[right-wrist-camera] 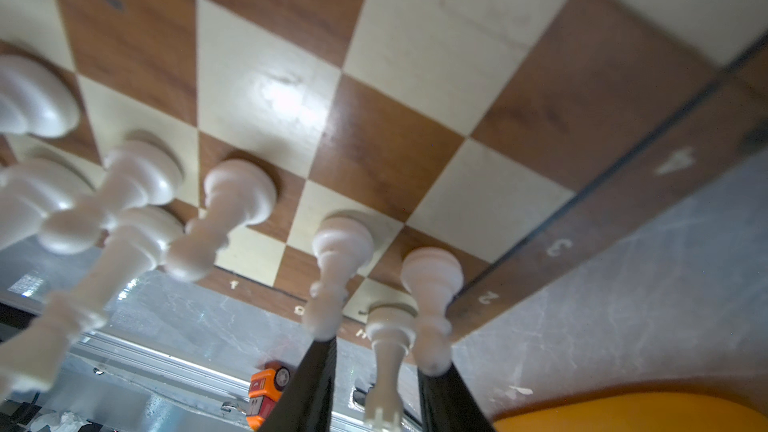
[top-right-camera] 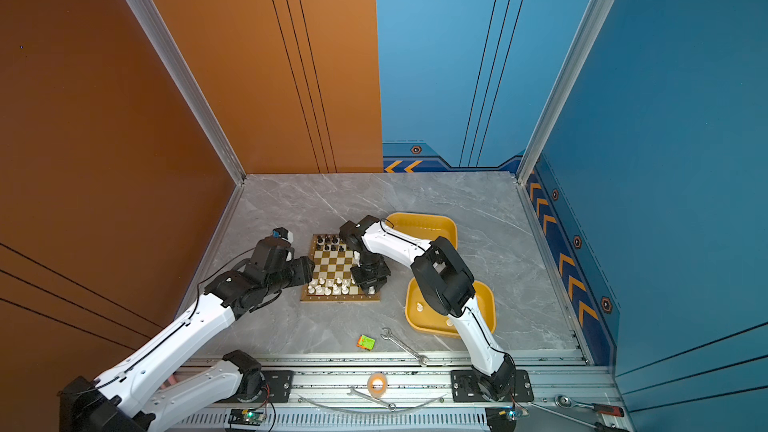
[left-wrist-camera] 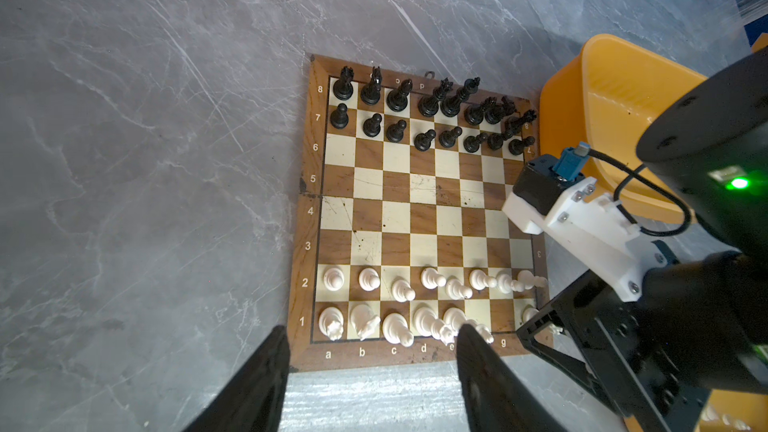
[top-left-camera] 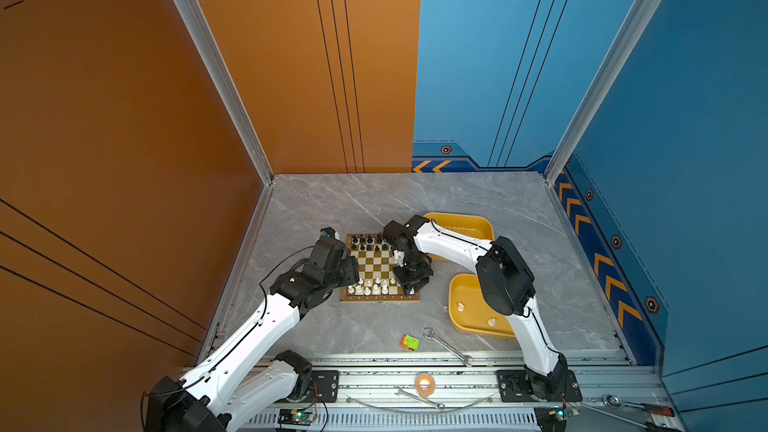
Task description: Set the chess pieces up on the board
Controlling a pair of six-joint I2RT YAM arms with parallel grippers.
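**Right jaws astride the h1 piece, nothing gripped; left jaws wide and empty**

The board (top-left-camera: 376, 263) lies flat on the grey table (top-left-camera: 332, 201) between my two arms. In the left wrist view the black pieces (left-wrist-camera: 430, 103) stand on ranks 8 and 7 and the white pieces (left-wrist-camera: 432, 278) on rank 2, with more white on rank 1 from file a to file e.

My right gripper (right-wrist-camera: 380, 353) sits low over the h1 corner. Its jaws are partly open and stand one on each side of the white corner piece (right-wrist-camera: 390, 317), which rests upright on its square. A gap shows between the stem and each finger, so I record no hold there.

My left gripper (left-wrist-camera: 374, 330) hovers at the board's left edge beside the white ranks. Its jaws are spread wide with nothing between them.

A loose white piece (top-left-camera: 460, 306) and a second loose piece (top-left-camera: 492, 321) sit in the near yellow tray (top-left-camera: 471, 324), just right of the board.
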